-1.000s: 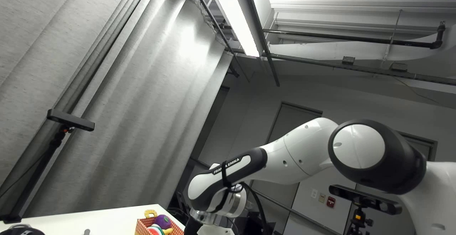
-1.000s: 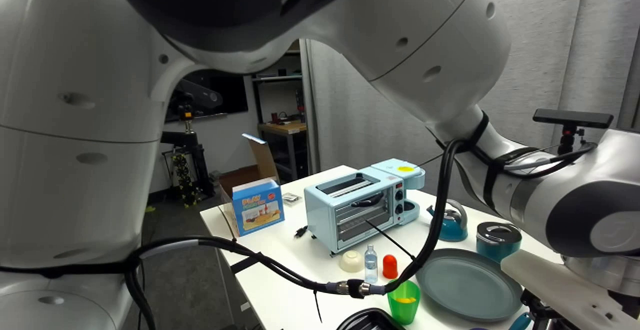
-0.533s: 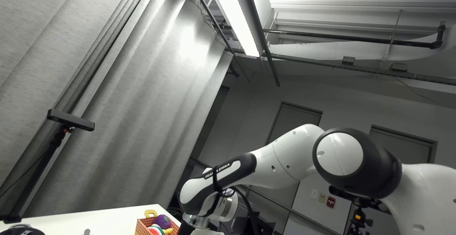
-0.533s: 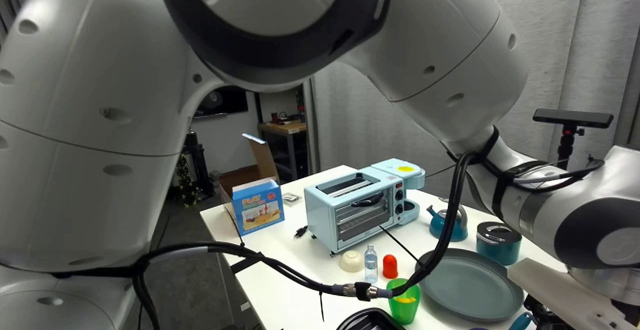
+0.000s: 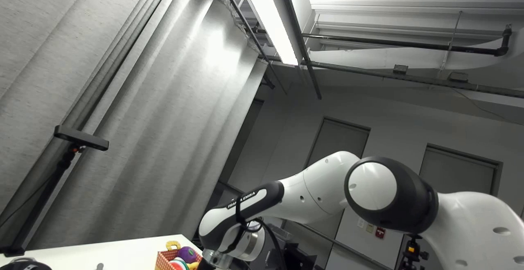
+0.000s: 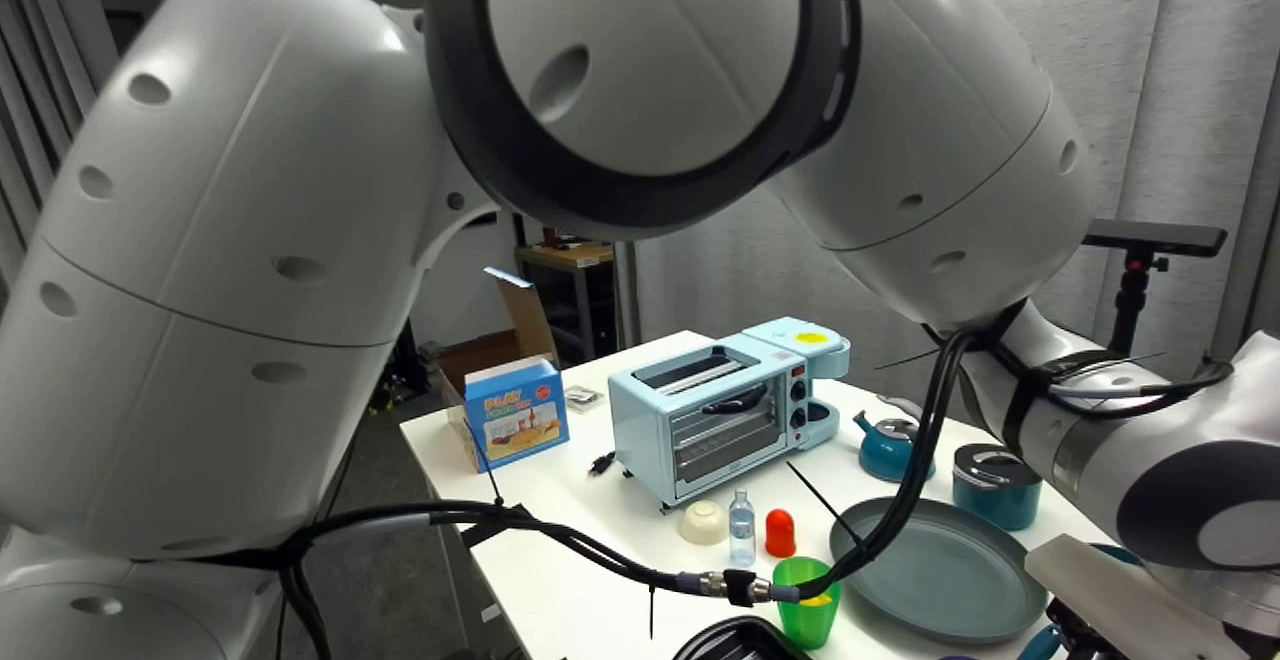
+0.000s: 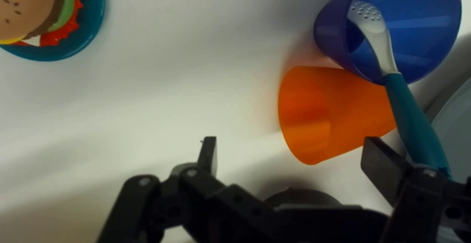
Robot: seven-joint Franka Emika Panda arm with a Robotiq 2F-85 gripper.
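Observation:
My gripper [image 7: 290, 151] is open and empty in the wrist view, above the white table. An orange cup [image 7: 331, 114] lies on its side just ahead, between and beyond the fingertips; the right fingertip overlaps its edge in the picture. A blue cup [image 7: 415, 22] is behind it. A spoon with a white perforated head and teal handle [image 7: 412, 114] slants from the blue cup towards the right finger. A toy burger [image 7: 27, 7] sits on a teal plate [image 7: 90, 33] at top left. A dark rounded thing [image 7: 301, 197] is partly hidden under the gripper.
In an exterior view a light-blue toaster oven [image 6: 700, 420], teal kettle [image 6: 890, 450], teal pot [image 6: 995, 490], grey plate [image 6: 940, 570], green cup [image 6: 805, 620], bottle [image 6: 741, 530] and black tray [image 6: 740, 640] stand on the table. A basket of toys [image 5: 163, 259] shows in an exterior view.
The arm has moved lower and farther out over the table in both exterior views, with the wrist sinking. The table objects have not visibly moved.

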